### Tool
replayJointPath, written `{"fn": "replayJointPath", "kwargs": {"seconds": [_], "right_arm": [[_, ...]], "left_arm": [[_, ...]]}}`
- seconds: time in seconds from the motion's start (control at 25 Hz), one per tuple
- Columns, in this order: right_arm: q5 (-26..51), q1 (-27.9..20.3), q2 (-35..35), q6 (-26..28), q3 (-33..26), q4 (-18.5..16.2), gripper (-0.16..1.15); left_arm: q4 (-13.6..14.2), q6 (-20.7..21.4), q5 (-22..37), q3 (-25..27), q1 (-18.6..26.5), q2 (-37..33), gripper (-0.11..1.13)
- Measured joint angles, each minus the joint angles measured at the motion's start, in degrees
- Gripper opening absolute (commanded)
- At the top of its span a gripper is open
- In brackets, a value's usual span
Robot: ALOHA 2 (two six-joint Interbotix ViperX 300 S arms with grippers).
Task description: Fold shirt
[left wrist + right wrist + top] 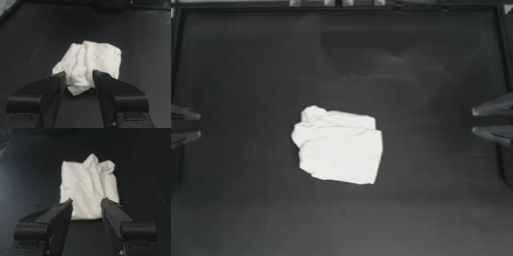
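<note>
The white shirt (339, 147) lies folded into a small, roughly square bundle near the middle of the dark table, with a crumpled bump at its far-left corner. My left gripper (198, 125) is drawn back at the left edge, open and holding nothing. My right gripper (475, 121) sits drawn back at the right edge, open too. Both are well apart from the shirt. In the left wrist view the shirt (89, 65) shows beyond the open gripper (78, 74). The right wrist view shows the shirt (88, 190) beyond its open gripper (87, 201).
The dark table (251, 200) spreads on every side of the bundle. A raised frame (338, 5) runs along the far edge.
</note>
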Motion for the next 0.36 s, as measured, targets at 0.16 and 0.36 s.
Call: {"fn": "replayJointPath", "kwargs": {"seconds": [0.16,0.36], "right_arm": [[1.85,0.0,-2.99,0.0,0.79,0.09,0.78],[2.46,0.0,-7.47,0.0,2.29,0.53,0.78]], "left_arm": [[-0.26,-0.09,0.44,0.79,0.0,-3.6,0.78],[-0.44,-0.18,0.7,0.97,0.0,-4.92,0.78]]}}
